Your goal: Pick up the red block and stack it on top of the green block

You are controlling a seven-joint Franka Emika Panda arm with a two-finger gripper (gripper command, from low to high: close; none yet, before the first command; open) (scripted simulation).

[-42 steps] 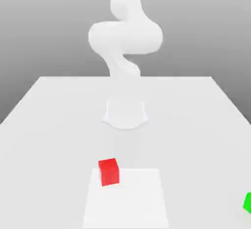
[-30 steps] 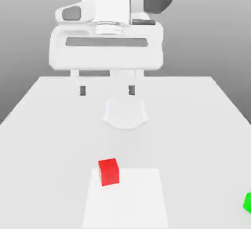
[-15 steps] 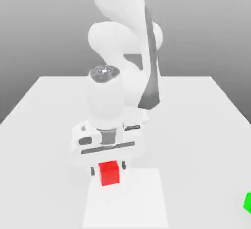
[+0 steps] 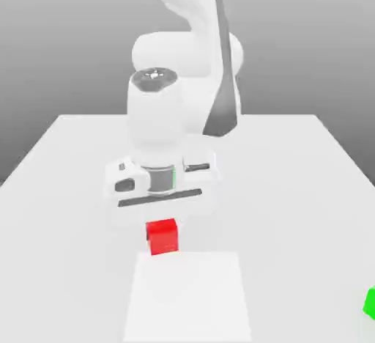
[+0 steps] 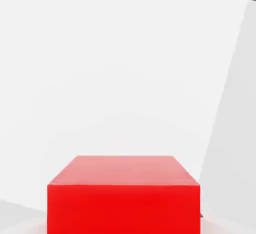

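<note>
The red block (image 4: 162, 236) hangs just under the white hand in the exterior view, a little above the table, and my gripper (image 4: 162, 231) is shut on it. In the hand view the red block (image 5: 124, 194) sits close in front of the camera, over the white table. The green block (image 4: 370, 303) rests on the table at the exterior view's right edge, near the front, far from the gripper and partly cut off by the frame.
The white table (image 4: 293, 187) spreads wide around the arm. A lighter square patch (image 4: 190, 297) lies on it right below and in front of the red block. The arm's links rise behind the hand, toward the back of the table.
The hand came down over the red block and its fingers closed on it. Since half a second ago, hand and block have risen together off the table.
</note>
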